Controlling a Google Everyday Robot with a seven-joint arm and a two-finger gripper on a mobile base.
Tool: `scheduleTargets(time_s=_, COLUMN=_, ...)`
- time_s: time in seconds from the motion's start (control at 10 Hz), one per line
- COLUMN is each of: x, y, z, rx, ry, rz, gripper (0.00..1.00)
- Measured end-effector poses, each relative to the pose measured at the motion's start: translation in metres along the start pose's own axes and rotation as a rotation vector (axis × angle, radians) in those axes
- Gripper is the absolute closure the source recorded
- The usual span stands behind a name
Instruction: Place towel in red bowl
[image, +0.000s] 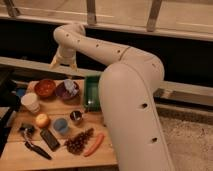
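Observation:
The towel (70, 87), a small pale grey-blue crumpled cloth, lies in the dark purple bowl (62, 93) at the back of the wooden table. The red bowl (45, 87) sits just left of the purple bowl, and I see nothing in it. My gripper (63, 63) hangs above and slightly behind the two bowls, roughly over the gap between them. Its pale fingers are spread open and hold nothing. The big white arm arcs in from the right and hides the right part of the table.
A green tray (91, 92) stands right of the purple bowl, partly behind the arm. In front lie a white cup (31, 102), an orange fruit (42, 120), a blue cup (61, 125), a metal cup (76, 117), a dark cluster (79, 141), a carrot (93, 144) and black tools (49, 139).

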Motion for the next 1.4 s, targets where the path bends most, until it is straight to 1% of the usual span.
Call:
scheduleTargets(time_s=0.1, x=0.001, y=0.001, z=0.005, rx=0.000, ry=-0.008, rz=0.007, gripper=0.22)
scheduleTargets(time_s=0.2, x=0.005, y=0.005, z=0.019, rx=-0.005, ry=-0.024, rz=0.015, gripper=0.22)
scheduleTargets(time_s=0.3, x=0.010, y=0.006, z=0.035, rx=-0.004, ry=-0.029, rz=0.019, gripper=0.22)
scheduleTargets(time_s=0.5, x=0.020, y=0.014, z=0.068, rx=-0.016, ry=-0.026, rz=0.022, gripper=0.22)
scheduleTargets(time_s=0.6, x=0.025, y=0.017, z=0.083, rx=-0.026, ry=-0.016, rz=0.026, gripper=0.22)
scheduleTargets(time_s=0.7, x=0.025, y=0.018, z=0.089, rx=-0.032, ry=-0.010, rz=0.032, gripper=0.22)
scheduleTargets(time_s=0.8, x=0.027, y=0.019, z=0.100, rx=-0.040, ry=0.005, rz=0.043, gripper=0.22)
scheduleTargets(time_s=0.9, x=0.028, y=0.023, z=0.102, rx=-0.044, ry=0.009, rz=0.040, gripper=0.22)
scheduleTargets(time_s=1.4, x=0.028, y=0.020, z=0.103, rx=-0.035, ry=0.014, rz=0.050, gripper=0.22)
